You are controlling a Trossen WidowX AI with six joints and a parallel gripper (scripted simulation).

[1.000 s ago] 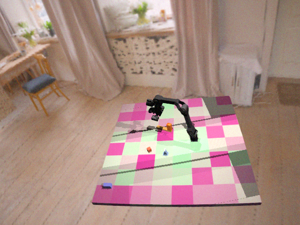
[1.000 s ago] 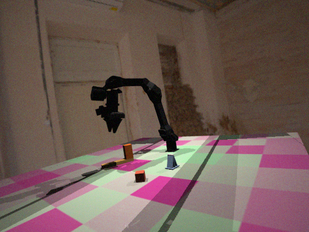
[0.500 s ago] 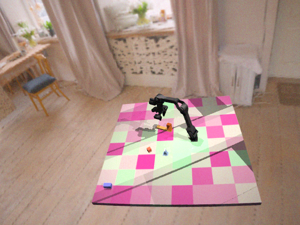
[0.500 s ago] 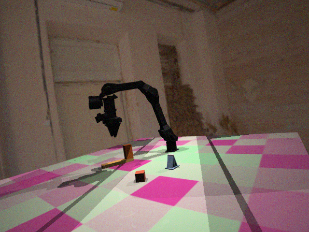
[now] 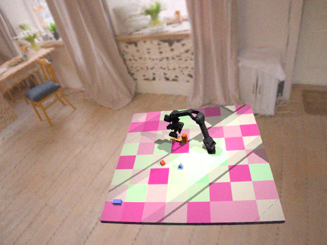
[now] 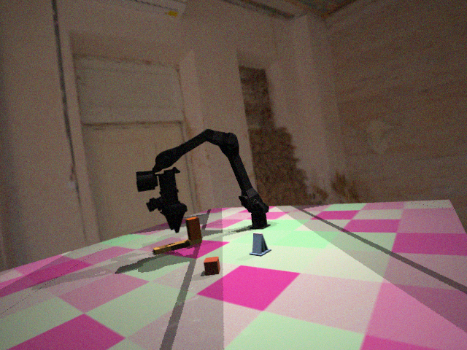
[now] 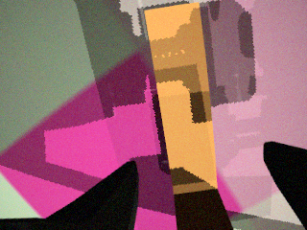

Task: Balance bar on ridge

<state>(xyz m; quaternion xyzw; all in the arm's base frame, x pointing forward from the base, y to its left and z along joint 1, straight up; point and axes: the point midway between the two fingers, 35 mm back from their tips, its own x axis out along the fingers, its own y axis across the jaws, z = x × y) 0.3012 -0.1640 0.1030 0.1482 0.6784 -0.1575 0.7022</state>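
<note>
Claw (image 6: 175, 226) spread, nothing pinched; fingers pointed straight down, tips hovering just above the bar (image 6: 171, 246) and apart from it. In the wrist view, bar (image 7: 184, 110) centred lengthwise between the two dark fingers, open gaps on both long edges, tabletop visible on either side. Bar lying flat on the checkered table (image 6: 339, 286), directly beneath the claw, far end against the foot of the upright orange block (image 6: 193, 228). Block just beside the claw, on the arm-base side, top edge about level with the fingertips in the exterior view; little room for sideways travel toward it. Ridge (image 6: 259, 243), a small blue wedge on a flat foot, well apart from the claw, nearer the exterior camera and close in front of the arm base (image 6: 259, 218). Small red cube (image 6: 211, 265) between claw and viewer in the same view, near the ridge but apart from it and from the bar. From the top view, purple block (image 5: 117, 201) far from the claw (image 5: 174, 133), near a table corner. Claw well inside the table edges on every side, wide checkered surface open toward the ridge (image 5: 180, 166) apart from the red cube (image 5: 162, 163). Room above the claw unobstructed.
</note>
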